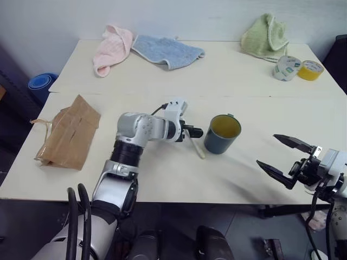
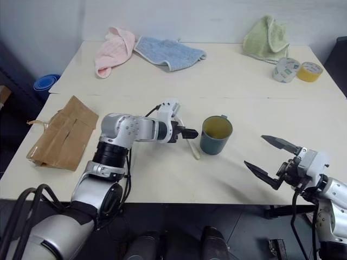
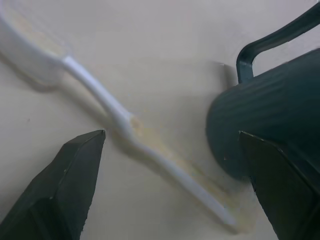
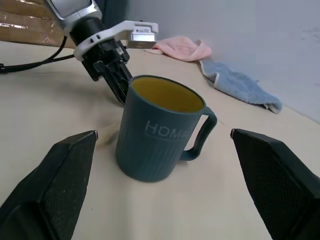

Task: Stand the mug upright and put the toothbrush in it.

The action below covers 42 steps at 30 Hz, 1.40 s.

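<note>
- Near the middle of the cream worktop [image 1: 162,179] stands the mug [image 1: 222,134], upright, dark blue-grey with ribbed sides and a yellow inside; its handle faces the far edge.
- White lettering on the mug's side reads "HOM" in the right wrist view, with a faint last letter at the mug's curving side.
- Just to the mug's left lies the toothbrush [image 1: 198,149], flat on the worktop, cream-white; in the left wrist view one end lies right by the mug's base, but touching or not cannot be told.
- Left gripper [image 1: 194,131] points toward the mug and hangs over the toothbrush; its black fingers [image 3: 60,185] are spread wide with the toothbrush handle between them, and they grip nothing.
- Right gripper [image 1: 282,157] sits off to the mug's right near the front edge, fingers [image 1: 293,142] spread wide and empty, aimed at the mug.
- A brown paper bag [image 1: 68,132] lies flat at the left.
- Along the far side lie a pink cloth [image 1: 113,47], a blue cloth [image 1: 165,51] and a green cloth [image 1: 265,35].
- At the far right stand a white tape roll [image 1: 286,67] with a green label too small to read and a yellow tape roll [image 1: 310,70], just beside each other.
</note>
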Motion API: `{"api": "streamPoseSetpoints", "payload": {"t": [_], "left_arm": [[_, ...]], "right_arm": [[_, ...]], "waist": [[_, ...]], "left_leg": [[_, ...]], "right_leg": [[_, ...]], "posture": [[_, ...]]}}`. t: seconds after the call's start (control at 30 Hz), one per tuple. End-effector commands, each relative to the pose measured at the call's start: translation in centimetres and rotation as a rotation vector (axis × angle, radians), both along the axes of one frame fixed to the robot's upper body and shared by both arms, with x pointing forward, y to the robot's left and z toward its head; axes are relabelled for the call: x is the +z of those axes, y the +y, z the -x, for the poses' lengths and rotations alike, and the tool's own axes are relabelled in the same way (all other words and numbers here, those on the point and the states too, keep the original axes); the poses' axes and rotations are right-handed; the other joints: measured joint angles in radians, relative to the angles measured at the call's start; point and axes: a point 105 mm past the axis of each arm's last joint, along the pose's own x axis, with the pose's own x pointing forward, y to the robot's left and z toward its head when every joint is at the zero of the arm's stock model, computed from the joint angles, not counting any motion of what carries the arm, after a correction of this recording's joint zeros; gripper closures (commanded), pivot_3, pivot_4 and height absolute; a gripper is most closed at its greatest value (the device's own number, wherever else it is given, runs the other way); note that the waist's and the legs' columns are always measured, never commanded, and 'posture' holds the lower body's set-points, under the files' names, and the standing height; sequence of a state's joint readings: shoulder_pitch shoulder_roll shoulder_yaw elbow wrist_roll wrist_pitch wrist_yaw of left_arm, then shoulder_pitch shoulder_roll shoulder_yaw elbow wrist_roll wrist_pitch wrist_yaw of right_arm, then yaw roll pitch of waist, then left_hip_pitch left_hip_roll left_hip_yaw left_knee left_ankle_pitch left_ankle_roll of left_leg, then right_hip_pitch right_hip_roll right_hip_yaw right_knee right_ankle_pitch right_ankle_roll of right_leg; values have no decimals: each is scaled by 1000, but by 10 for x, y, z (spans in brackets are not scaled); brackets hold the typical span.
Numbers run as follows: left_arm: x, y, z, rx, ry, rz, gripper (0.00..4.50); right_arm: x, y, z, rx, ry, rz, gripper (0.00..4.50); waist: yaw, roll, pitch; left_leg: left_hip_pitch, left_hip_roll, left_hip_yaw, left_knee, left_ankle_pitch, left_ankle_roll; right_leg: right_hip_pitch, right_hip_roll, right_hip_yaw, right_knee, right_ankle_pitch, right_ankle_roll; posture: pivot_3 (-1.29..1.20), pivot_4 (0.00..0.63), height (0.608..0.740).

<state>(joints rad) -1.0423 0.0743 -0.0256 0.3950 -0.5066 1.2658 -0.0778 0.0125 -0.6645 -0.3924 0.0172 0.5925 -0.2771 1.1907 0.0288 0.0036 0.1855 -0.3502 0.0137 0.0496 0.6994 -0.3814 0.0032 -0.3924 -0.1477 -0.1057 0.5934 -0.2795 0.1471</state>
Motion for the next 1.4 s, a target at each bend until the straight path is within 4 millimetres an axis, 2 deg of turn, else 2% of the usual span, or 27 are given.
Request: {"api": "streamPoseSetpoints", "payload": {"t": [0.03, 0.13, 0.17, 0.23, 0.43, 0.63, 0.7, 0.77, 0.83, 0.9, 0.97, 1.07, 1.13, 1.2, 1.23, 1.33, 1.4], "left_arm": [[-28, 1, -8, 28, 32, -190, 0], [-38, -5, -6, 4, 85, -191, 0], [-41, -6, -6, -2, 87, -206, 187], [-44, -8, -6, -18, 86, -230, 650], [-65, 1, -2, -65, 105, -339, 2372], [-70, 13, -4, -44, 95, -348, 4055], [-68, 21, -8, -21, 80, -347, 4305], [-62, 33, -15, 9, 48, -339, 4305], [-44, 45, -25, 32, -40, -285, 4305], [-16, 57, -34, 66, -152, -161, 4305], [20, 63, -37, 65, -271, 42, 4305], [65, 71, -31, 48, -433, 301, 4305], [105, 82, -21, 31, -615, 498, 4305], [130, 88, -12, 19, -712, 627, 4305], [140, 82, -5, -28, -749, 681, 4305], [168, 41, 29, -283, -852, 868, 4305], [174, 23, 37, -346, -881, 929, 4305]], "right_arm": [[8, 4, 1, -1, -35, -27, 55], [11, 4, -4, -14, -47, -44, 55], [12, 5, -5, -17, -50, -49, 12], [15, 6, -8, -21, -56, -62, 0], [18, 9, -11, 0, -30, -73, 0], [17, 8, -11, 11, 19, -67, 0], [16, 8, -11, 11, 27, -65, 0], [15, 8, -10, 11, 35, -62, 0], [15, 7, -10, 6, 37, -61, 0], [15, 6, -10, -1, 38, -59, 0], [16, 4, -8, -11, 40, -57, 0], [16, 1, -6, -28, 39, -58, 0], [17, -1, -2, -43, 36, -59, 0], [18, -4, 1, -59, 33, -60, 0], [18, -5, 3, -70, 31, -60, 0], [20, -7, 8, -102, 1, -55, 0], [23, -8, 9, -119, -21, -52, 0]], "waist": [[1, 0, 0], [0, 1, -1], [-1, 1, -1], [-1, 2, -1], [2, 3, -2], [0, 4, -3], [-1, 3, -3], [-3, 4, -3], [-7, 4, -3], [-18, 4, -3], [-30, 4, -3], [-27, 4, -2], [-9, 4, -1], [2, 3, -1], [5, 3, -1], [28, 3, -1], [34, 3, -1]], "left_leg": [[0, 0, 0, 0, 0, 0], [5, 0, 0, 0, 0, 0], [8, 0, 0, 0, 0, 0], [17, 0, 0, -2, 0, 0], [16, 0, -1, -2, 0, 0], [16, 0, -1, -2, 0, 0], [16, 0, -1, -2, 0, 0], [17, 0, -1, -2, 0, 0], [17, 1, -1, -2, 0, 0], [17, 2, -1, -2, 0, -1], [16, 3, -1, -3, 0, -1], [12, 3, -1, -3, 0, -2], [4, 2, -2, -1, 0, -1], [-4, 1, -4, 2, 0, -1], [-4, 1, -5, 2, 0, -1], [-5, 0, -6, 2, -1, -1], [-5, -1, -6, 2, 0, 1]], "right_leg": [[0, 0, 0, 0, 0, 0], [5, 0, 0, 0, 0, 0], [7, 0, 0, -1, 0, 0], [17, 0, 0, -3, 0, 0], [17, 0, 0, -3, 0, 0], [17, 0, 0, -3, 0, 0], [17, 0, 0, -3, 0, 0], [17, 0, 0, -3, 0, 0], [17, 0, 0, -3, 0, 0], [16, 0, 0, -2, 0, 0], [15, 1, 0, -2, 0, -1], [8, 1, 0, 2, 0, -1], [1, 0, -1, 3, 0, 0], [-4, -1, -3, 3, 1, 1], [-3, -1, -4, 3, 1, 2], [-1, -1, -6, 1, 1, 2], [1, -1, -6, -3, 1, 2]], "posture": [[0, 150, 740], [0, 150, 740], [0, 150, 740], [0, 150, 740], [0, 150, 740], [0, 150, 740], [0, 150, 740], [0, 150, 740], [0, 150, 740], [0, 150, 740], [0, 150, 740], [0, 150, 740], [0, 150, 740], [0, 150, 740], [0, 150, 740], [0, 150, 740], [0, 150, 740]]}}
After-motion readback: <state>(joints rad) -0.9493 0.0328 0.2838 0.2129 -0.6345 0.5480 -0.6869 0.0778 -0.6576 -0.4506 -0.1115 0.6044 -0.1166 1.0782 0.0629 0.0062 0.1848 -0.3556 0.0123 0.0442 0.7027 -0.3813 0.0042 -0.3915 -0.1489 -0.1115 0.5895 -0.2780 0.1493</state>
